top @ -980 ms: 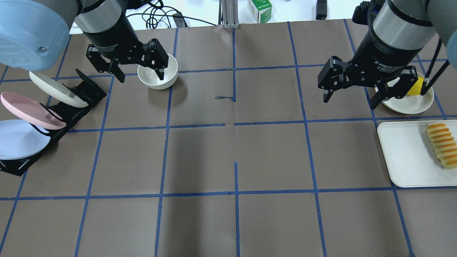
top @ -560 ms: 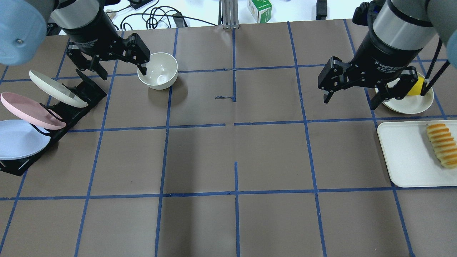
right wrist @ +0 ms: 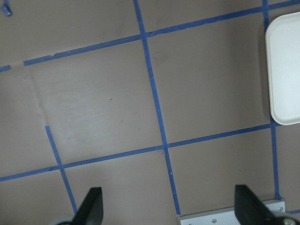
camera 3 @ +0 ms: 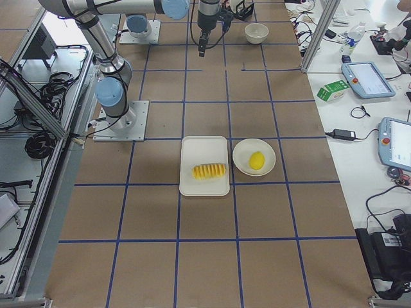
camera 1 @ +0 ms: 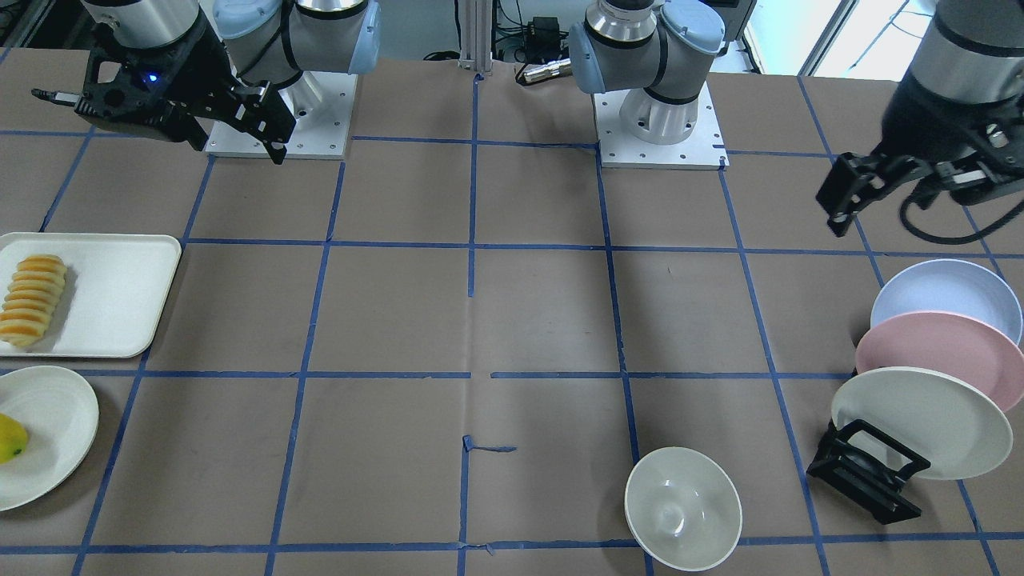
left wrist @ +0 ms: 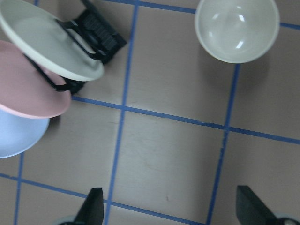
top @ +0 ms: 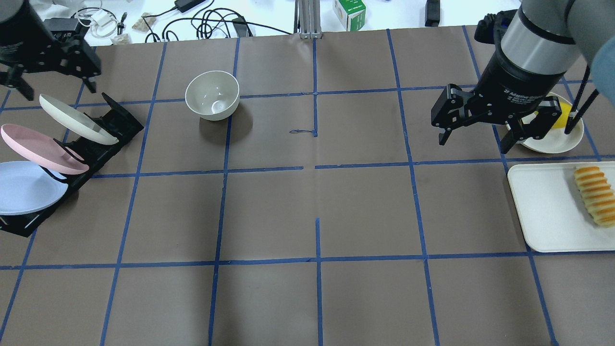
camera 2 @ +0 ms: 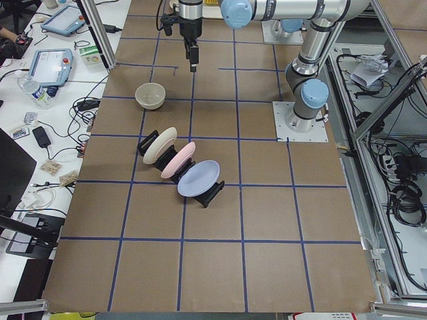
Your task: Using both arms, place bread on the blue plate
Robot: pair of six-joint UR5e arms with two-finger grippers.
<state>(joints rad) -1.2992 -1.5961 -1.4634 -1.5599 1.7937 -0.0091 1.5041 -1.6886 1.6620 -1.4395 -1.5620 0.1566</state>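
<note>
The bread (top: pixel 596 194) lies near the middle of a white tray (top: pixel 543 206); it also shows in the front view (camera 1: pixel 32 298). The blue plate (top: pixel 26 187) leans in the nearest slot of a black rack (top: pixel 115 120) at the left, and shows in the left wrist view (left wrist: pixel 16 136). My left gripper (top: pixel 56 90) is open and empty, high above the bare table to the right of the rack, its fingertips (left wrist: pixel 96 206) wide apart. My right gripper (top: pixel 473 145) is open and empty, hovering to the left of the tray.
A pink plate (top: pixel 41 149) and a cream plate (top: pixel 77 119) lean in the same rack. A white bowl (top: pixel 212 95) stands at the far left-centre. A small white plate (top: pixel 552 139) with a yellow fruit (top: pixel 559 117) sits beyond the tray.
My left gripper has swung left, from over the table nearer than the white bowl to above the table right of the rack. My right gripper has shifted slightly toward the tray. Both stay open.
</note>
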